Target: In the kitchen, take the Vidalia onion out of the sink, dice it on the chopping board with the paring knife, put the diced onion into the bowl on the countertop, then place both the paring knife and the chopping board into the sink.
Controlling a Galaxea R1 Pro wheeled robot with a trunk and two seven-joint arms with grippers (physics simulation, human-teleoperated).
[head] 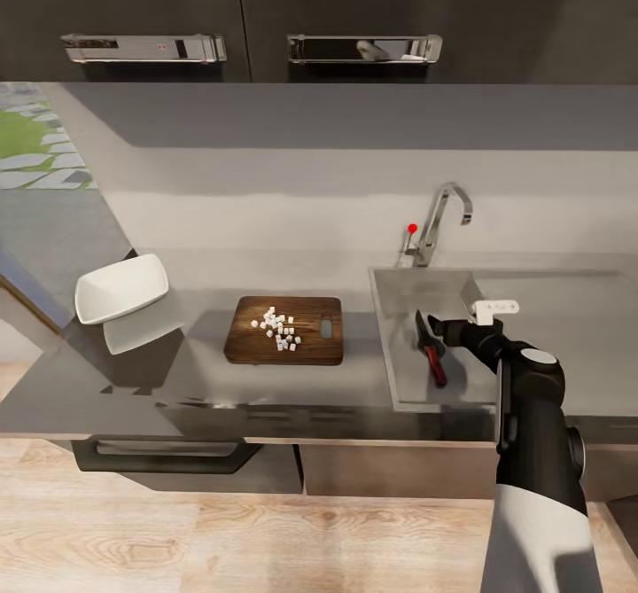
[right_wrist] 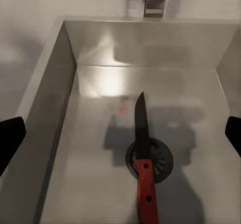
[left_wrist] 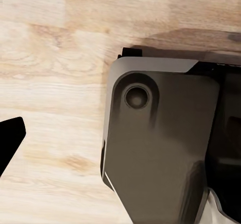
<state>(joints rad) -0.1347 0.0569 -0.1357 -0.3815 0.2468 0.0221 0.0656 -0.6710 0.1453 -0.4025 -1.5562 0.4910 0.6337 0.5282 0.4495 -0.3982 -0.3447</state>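
Note:
The paring knife (right_wrist: 145,179), red-handled with a dark blade, lies flat in the sink (right_wrist: 55,108) across the round drain (right_wrist: 161,159). My right gripper (right_wrist: 120,138) hovers above it, open, its fingertips far apart and holding nothing. From the head view, the right gripper (head: 437,331) hangs over the sink (head: 399,292) right by the knife (head: 431,352). The diced onion (head: 277,329) sits as small white cubes on the chopping board (head: 257,345), on the countertop (head: 204,371). The white bowl (head: 120,287) stands left of the board. One fingertip (left_wrist: 10,138) of my left gripper shows above the wooden floor, set wide.
A chrome tap (head: 439,221) with a red dot rises behind the sink, and the drainboard (head: 576,327) extends to its right. Dark wall cabinets with chrome handles (head: 363,48) hang above. The robot's dark base (left_wrist: 160,148) sits on the floor (left_wrist: 55,58).

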